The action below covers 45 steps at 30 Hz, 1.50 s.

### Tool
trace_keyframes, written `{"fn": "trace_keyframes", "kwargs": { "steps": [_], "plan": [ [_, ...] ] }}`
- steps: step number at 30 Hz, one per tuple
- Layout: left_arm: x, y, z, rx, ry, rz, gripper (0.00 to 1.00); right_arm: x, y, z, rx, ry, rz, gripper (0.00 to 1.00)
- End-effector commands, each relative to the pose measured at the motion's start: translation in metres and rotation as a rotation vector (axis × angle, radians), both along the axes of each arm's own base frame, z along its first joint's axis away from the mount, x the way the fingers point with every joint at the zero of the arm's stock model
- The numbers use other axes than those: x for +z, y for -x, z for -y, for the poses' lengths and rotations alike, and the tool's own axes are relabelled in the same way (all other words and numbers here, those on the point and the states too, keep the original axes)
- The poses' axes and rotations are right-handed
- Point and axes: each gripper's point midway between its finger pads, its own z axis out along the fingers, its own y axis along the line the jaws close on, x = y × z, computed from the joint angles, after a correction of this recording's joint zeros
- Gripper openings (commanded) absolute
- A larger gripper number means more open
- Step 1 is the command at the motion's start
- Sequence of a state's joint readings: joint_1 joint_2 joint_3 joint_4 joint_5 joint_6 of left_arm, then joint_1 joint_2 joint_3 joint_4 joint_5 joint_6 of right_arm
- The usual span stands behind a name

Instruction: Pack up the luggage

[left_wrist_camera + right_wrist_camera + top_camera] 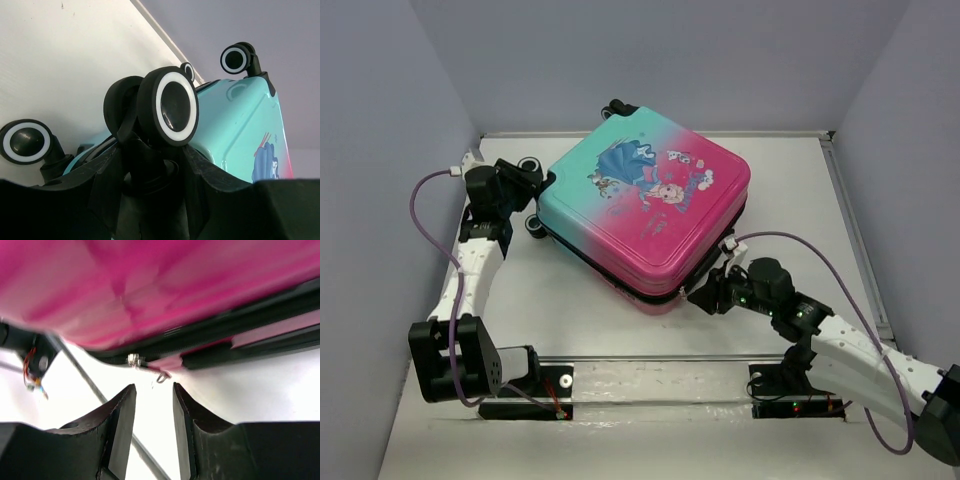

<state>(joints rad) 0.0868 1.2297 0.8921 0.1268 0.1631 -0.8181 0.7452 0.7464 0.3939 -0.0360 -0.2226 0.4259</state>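
Top external: the luggage point(645, 215) lies flat and closed on the table point(570, 320), princess side up and turned on a diagonal, with the teal wheel end toward the far left and the pink end toward the near right. The left tool point(532, 190) is at a wheel on the teal end. The right tool point(700, 297) sits just beside the pink corner.

Left wrist: the fingers point(107, 185) stand on either side of the stem of the nearest wheel point(170, 107). It is black on black, so I cannot tell whether they clamp it. Three more wheels show around it.

Right wrist: the fingers point(122, 415) are parted by a narrow gap with nothing between them. The zipper pull point(162, 376) hangs just beyond the fingertips, under the black seam of the pink shell. This view is blurred.
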Motion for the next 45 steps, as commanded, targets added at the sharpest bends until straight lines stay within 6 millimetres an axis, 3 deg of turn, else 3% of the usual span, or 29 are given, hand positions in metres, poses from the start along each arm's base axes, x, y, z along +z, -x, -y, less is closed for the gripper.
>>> {"fn": "trace_keyframes", "kwargs": {
  "steps": [1, 2, 5, 8, 10, 11, 12, 14, 16, 17, 18, 19, 20, 21, 22, 24, 25, 26, 29, 32, 33, 34, 35, 39, 45],
  "plan": [
    [0.048, -0.019, -0.013, 0.015, -0.086, 0.151, 0.38, 0.009, 0.023, -0.021, 0.168, -0.070, 0.020, 0.43],
    [0.046, -0.020, -0.013, 0.007, -0.098, 0.147, 0.60, 0.008, 0.024, -0.022, 0.180, -0.067, 0.026, 0.48],
    [0.054, -0.013, -0.014, 0.009, -0.124, 0.171, 0.87, 0.006, 0.017, -0.022, 0.155, -0.049, 0.051, 0.59],
    [0.062, 0.002, -0.018, 0.029, -0.168, 0.194, 0.98, 0.007, 0.010, -0.025, 0.143, -0.057, 0.074, 0.61],
    [0.063, 0.011, -0.021, 0.043, -0.182, 0.195, 0.99, 0.011, 0.007, -0.029, 0.147, -0.074, 0.089, 0.62],
    [0.054, 0.017, -0.022, 0.051, -0.186, 0.170, 0.99, 0.010, 0.006, -0.031, 0.148, -0.072, 0.089, 0.62],
    [0.061, 0.027, -0.021, 0.053, -0.193, 0.192, 0.99, 0.005, 0.003, -0.032, 0.144, -0.059, 0.079, 0.62],
    [0.054, 0.047, -0.012, 0.016, -0.178, 0.208, 0.94, 0.004, -0.001, -0.035, 0.143, -0.057, 0.082, 0.62],
    [0.032, 0.070, 0.005, -0.051, -0.139, 0.207, 0.76, 0.002, -0.005, -0.037, 0.131, -0.058, 0.092, 0.61],
    [0.021, 0.078, 0.010, -0.071, -0.126, 0.198, 0.64, 0.003, -0.006, -0.037, 0.130, -0.059, 0.098, 0.61],
    [0.009, 0.086, 0.016, -0.091, -0.113, 0.188, 0.44, 0.007, -0.008, -0.039, 0.132, -0.073, 0.122, 0.61],
    [-0.001, 0.093, 0.022, -0.112, -0.093, 0.180, 0.37, 0.004, -0.008, -0.038, 0.130, -0.067, 0.119, 0.61],
    [-0.027, 0.108, 0.033, -0.149, -0.066, 0.148, 0.32, 0.004, -0.009, -0.038, 0.127, -0.077, 0.134, 0.60],
    [-0.040, 0.114, 0.036, -0.162, -0.050, 0.130, 0.27, 0.005, -0.010, -0.038, 0.124, -0.081, 0.142, 0.60],
    [-0.070, 0.125, 0.044, -0.182, 0.002, 0.074, 0.20, 0.004, -0.011, -0.038, 0.121, -0.078, 0.146, 0.59],
    [-0.081, 0.138, 0.057, -0.219, 0.039, 0.081, 0.15, 0.003, -0.011, -0.041, 0.123, -0.084, 0.147, 0.58],
    [-0.099, 0.144, 0.059, -0.215, 0.058, 0.054, 0.12, 0.005, -0.012, -0.042, 0.121, -0.095, 0.156, 0.58],
    [-0.099, 0.152, 0.079, -0.278, 0.098, 0.065, 0.12, 0.002, -0.012, -0.043, 0.122, -0.093, 0.149, 0.56],
    [-0.111, 0.164, 0.106, -0.347, 0.134, 0.045, 0.11, 0.001, -0.015, -0.046, 0.117, -0.100, 0.149, 0.53],
    [-0.116, 0.181, 0.151, -0.477, 0.160, 0.020, 0.11, 0.000, -0.017, -0.047, 0.111, -0.108, 0.152, 0.42],
    [-0.115, 0.176, 0.149, -0.459, 0.155, 0.023, 0.11, -0.001, -0.017, -0.046, 0.111, -0.106, 0.148, 0.38],
    [-0.114, 0.185, 0.166, -0.520, 0.154, 0.021, 0.11, 0.002, -0.016, -0.046, 0.112, -0.113, 0.157, 0.34],
    [-0.105, 0.183, 0.172, -0.524, 0.156, 0.046, 0.11, 0.003, -0.014, -0.048, 0.120, -0.118, 0.161, 0.25],
    [-0.103, 0.187, 0.200, -0.579, 0.143, 0.038, 0.14, 0.001, -0.014, -0.044, 0.103, -0.106, 0.161, 0.08],
    [-0.099, 0.188, 0.225, -0.625, 0.165, 0.045, 0.15, -0.004, 0.004, -0.042, 0.120, -0.119, 0.127, 0.07]
  ]
}}
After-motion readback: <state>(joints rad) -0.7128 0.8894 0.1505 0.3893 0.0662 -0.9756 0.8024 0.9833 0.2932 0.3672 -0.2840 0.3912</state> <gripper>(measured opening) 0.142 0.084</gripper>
